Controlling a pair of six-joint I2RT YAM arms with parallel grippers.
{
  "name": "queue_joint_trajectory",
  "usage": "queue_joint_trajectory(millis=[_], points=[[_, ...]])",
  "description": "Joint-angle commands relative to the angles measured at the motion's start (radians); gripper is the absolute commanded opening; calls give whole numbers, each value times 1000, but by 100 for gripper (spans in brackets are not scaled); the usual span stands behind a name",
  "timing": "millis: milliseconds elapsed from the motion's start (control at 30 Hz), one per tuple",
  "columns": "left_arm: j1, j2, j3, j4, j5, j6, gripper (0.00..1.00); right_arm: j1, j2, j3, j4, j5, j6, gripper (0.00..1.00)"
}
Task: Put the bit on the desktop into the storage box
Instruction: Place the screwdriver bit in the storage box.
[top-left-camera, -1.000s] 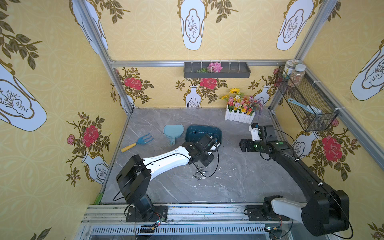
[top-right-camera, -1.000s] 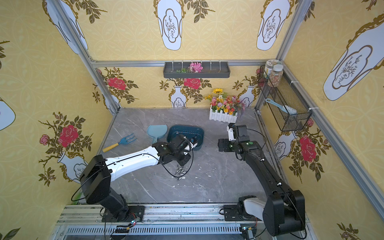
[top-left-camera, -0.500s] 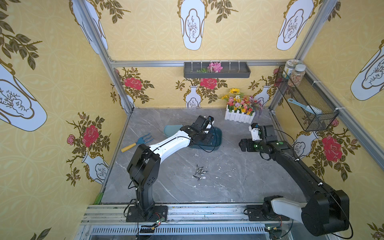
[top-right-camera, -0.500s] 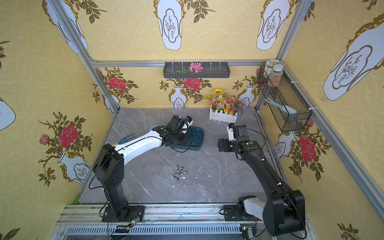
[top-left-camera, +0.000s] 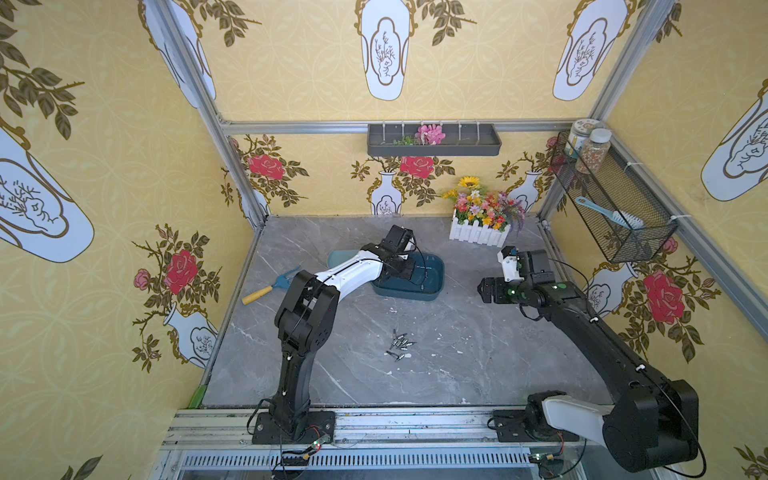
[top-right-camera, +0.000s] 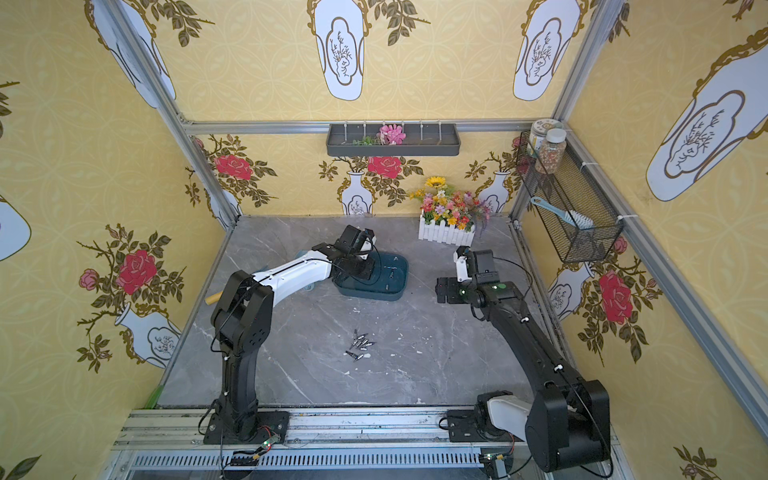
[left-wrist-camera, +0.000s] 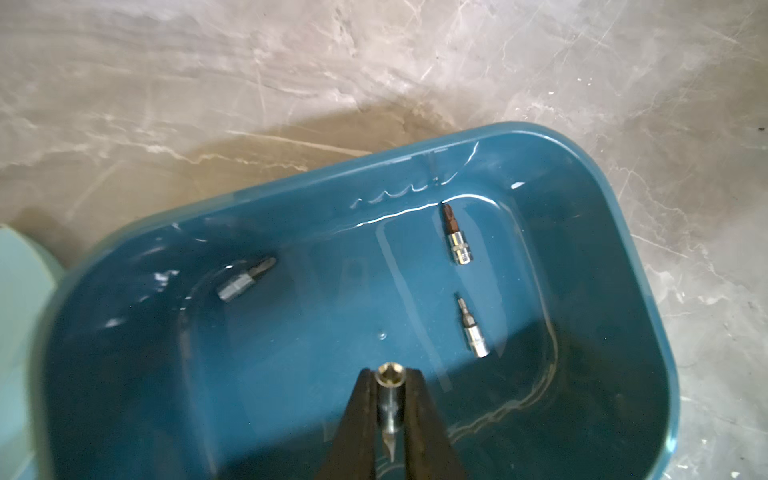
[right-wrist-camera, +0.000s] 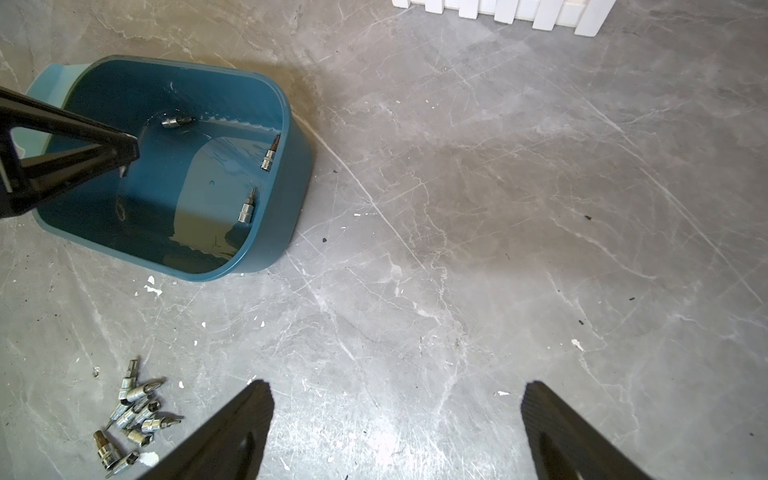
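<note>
Three bits (left-wrist-camera: 459, 241) lie in the storage box (left-wrist-camera: 602, 270); left gripper (left-wrist-camera: 390, 374) clenches a fourth bit (left-wrist-camera: 389, 409) above it; right gripper (right-wrist-camera: 397, 386) gapes empty over the desktop (right-wrist-camera: 498, 208), right of the box.

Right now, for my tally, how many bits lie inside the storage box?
3: one bit at the dustpan end; a brown-tipped bit and a slim bit near the opposite end. A fourth bit is clamped in the left gripper above; it may hide more.
</note>
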Motion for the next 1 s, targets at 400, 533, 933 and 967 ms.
queue_joint_trajectory(millis=[400,533,933,967], points=[[4,29,6,-15,-13,-24,1,0,4,-1,29,1,-2,97],[4,22,5,-16,-18,-26,8,0,3,-1,29,1,-3,97],[4,-49,-35,1,-21,-27,37,-1,2,-2,29,3,-4,97],[4,-54,-37,0,-21,-26,39,0,1,-2,29,1,-4,97]])
